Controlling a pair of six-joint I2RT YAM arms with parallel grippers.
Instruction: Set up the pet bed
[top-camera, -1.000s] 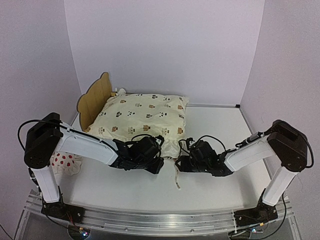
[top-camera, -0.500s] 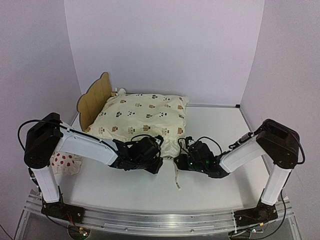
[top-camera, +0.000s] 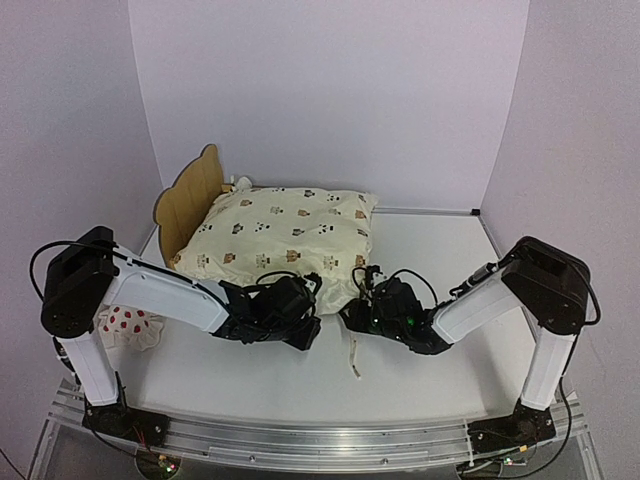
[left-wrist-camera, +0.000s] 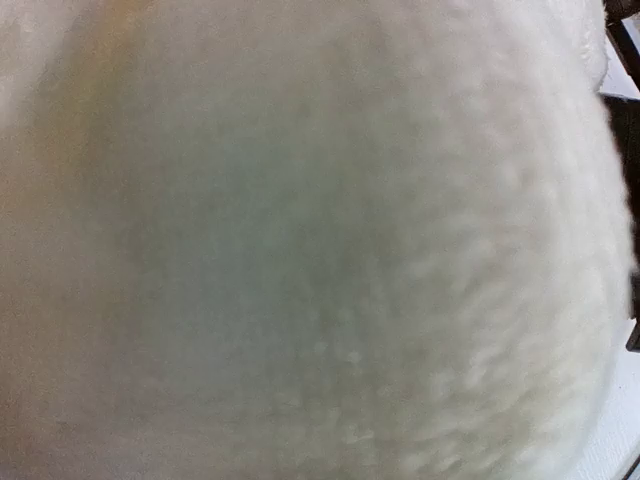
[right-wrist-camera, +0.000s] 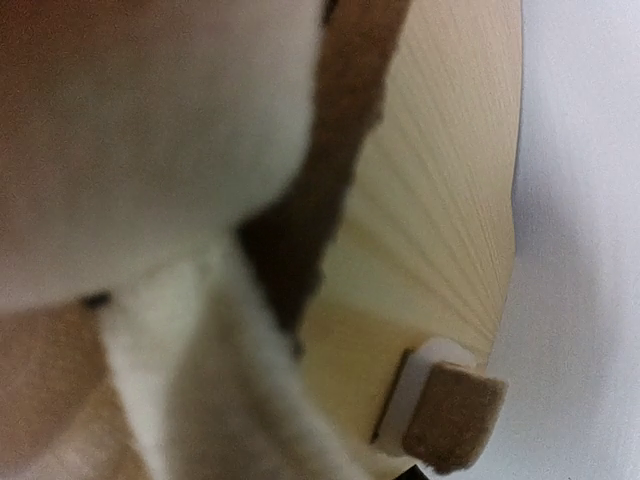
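Change since earlier frame: the right arm's fingers (top-camera: 364, 295) have slid left, up to the near right corner of the cream bear-print ruffled cushion (top-camera: 290, 235).

Item: small light plywood pet bed with bear-ear headboard (top-camera: 190, 195), left of centre on the white surface (top-camera: 450, 250), headboard at upper left. The cushion lies over it.

The left arm's fingers (top-camera: 308, 295) are at the cushion's near edge. Spread or pinching: cannot tell for either, since blurred fabric crowds both wrist views.

White red-spotted pillow (top-camera: 130, 325): lower left.
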